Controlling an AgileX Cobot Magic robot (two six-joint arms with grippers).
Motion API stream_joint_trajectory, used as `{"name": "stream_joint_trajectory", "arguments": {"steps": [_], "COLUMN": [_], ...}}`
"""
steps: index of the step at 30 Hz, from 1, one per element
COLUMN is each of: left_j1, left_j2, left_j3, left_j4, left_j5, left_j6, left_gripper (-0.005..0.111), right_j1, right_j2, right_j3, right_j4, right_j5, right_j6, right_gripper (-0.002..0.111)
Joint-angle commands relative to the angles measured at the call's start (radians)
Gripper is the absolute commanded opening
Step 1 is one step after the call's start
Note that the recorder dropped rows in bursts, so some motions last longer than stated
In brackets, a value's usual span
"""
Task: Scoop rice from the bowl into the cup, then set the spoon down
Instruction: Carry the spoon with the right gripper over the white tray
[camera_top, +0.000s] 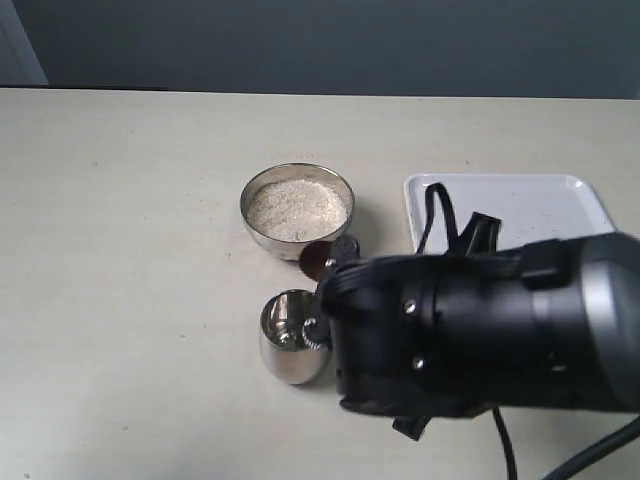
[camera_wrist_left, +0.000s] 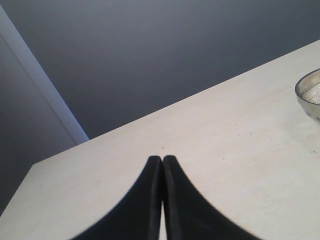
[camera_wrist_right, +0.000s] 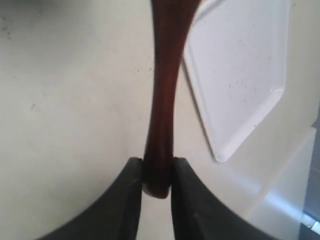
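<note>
- Grips the spoon (camera_wrist_right: 161, 100) at the tail of its handle with the right end effector (camera_wrist_right: 157, 167), jaws partly closed and pinched on the wood from both sides.
- Leaves the left end effector (camera_wrist_left: 162, 161) idle over bare worktop (camera_top: 120, 260), jaws pressed together on nothing.
- Shows, in the exterior view, the spoon head between the bowl (camera_top: 268, 238) and the cup (camera_top: 285, 350), just beside the bowl's wall and near the cup's mouth.
- Shows the rice (camera_top: 297, 208) as a pale heap filling the bowl.
- Cannot tell whether the head carries grains, nor how much rice sits in the cup; the arm hides most of the handle.
- Reads, as a judgement, as the retreat from the cup after the pour, to set the spoon down.
- Before such a pour, keep the head level until it is over the middle of the cup's mouth; the mouth is narrow, so an early tilt probably spills onto the worktop.
- In such a pour, roll the wrist slowly so the grains slide off in one stream.
- Hold the pinch firm: a long handle held at its far end may pivot between the jaws.
- Stay clear of the cup's rim; a small rounded cup may tip at a nudge.
- Mind the white tray (camera_top: 540, 205) beside the arm when swinging.
</note>
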Motion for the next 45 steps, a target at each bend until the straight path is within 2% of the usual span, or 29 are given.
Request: {"name": "stream_joint_trajectory", "arguments": {"steps": [1, 9, 21, 26, 31, 39, 45], "left_j1": [-0.007, -0.007, -0.007, -0.007, -0.007, -0.007, -0.007], "left_j2": [-0.005, -0.005, -0.005, -0.005, -0.005, -0.005, -0.005], "left_j3": [-0.005, -0.005, -0.005, -0.005, -0.005, -0.005, -0.005], "left_j4": [-0.002, -0.002, -0.002, -0.002, -0.002, -0.002, -0.002], "left_j5": [-0.005, -0.005, -0.005, -0.005, -0.005, -0.007, -0.007], "left_j6": [-0.007, -0.007, -0.007, -0.007, -0.007, -0.007, -0.007], "left_gripper": [0.0, 0.0, 0.0, 0.0, 0.0, 0.0, 0.0], "right_j1": [-0.086, -0.351, -0.741, -0.88, -0.942, -0.942, -0.942], "right_j2": [-0.065, -0.088, -0.086, -0.042, 0.05, 0.189, 0.285], "right_j3": [-0.022, -0.061, -0.061, -0.061, -0.095, -0.257, -0.38], "right_j4": [0.087, 0.313, 0.476, 0.626, 0.67, 0.67, 0.661], "right_j5": [0.006, 0.004, -0.314, -0.401, -0.42, -0.411, -0.325], "right_j6": [0.012, -0.036, -0.079, -0.215, -0.253, -0.255, -0.298], "right_gripper": [-0.001, -0.001, -0.001, -0.001, -0.001, -0.001, -0.001]}}
